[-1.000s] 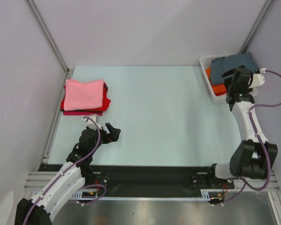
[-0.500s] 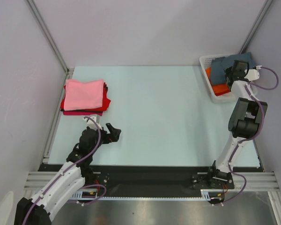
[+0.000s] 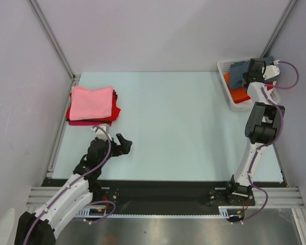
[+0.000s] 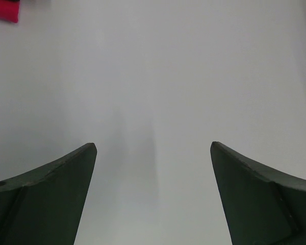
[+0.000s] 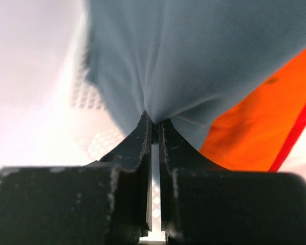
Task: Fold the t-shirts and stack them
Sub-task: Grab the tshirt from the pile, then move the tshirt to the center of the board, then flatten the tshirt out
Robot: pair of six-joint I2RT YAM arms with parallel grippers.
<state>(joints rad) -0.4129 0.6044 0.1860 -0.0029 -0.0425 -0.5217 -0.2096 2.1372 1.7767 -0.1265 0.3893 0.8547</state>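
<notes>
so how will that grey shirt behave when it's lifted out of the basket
Probably floppy: the grey shirt puckers into folds where the right gripper pinches it, so it should drape and hang. Likely light for its size, since it looks like thin cloth. It may drag on the orange shirt beside it or catch the basket rim.

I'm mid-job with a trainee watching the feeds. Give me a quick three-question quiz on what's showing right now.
1. True or false: the left tool is shut on a shirt.
2. Which does the right tool pinch? A green shirt, B blue-grey shirt, C white shirt.
3. Fill in: the top shirt of the folded pile at the far left is ____.
Key: 1 false, it is open and empty. 2 B. 3 pink.
</notes>
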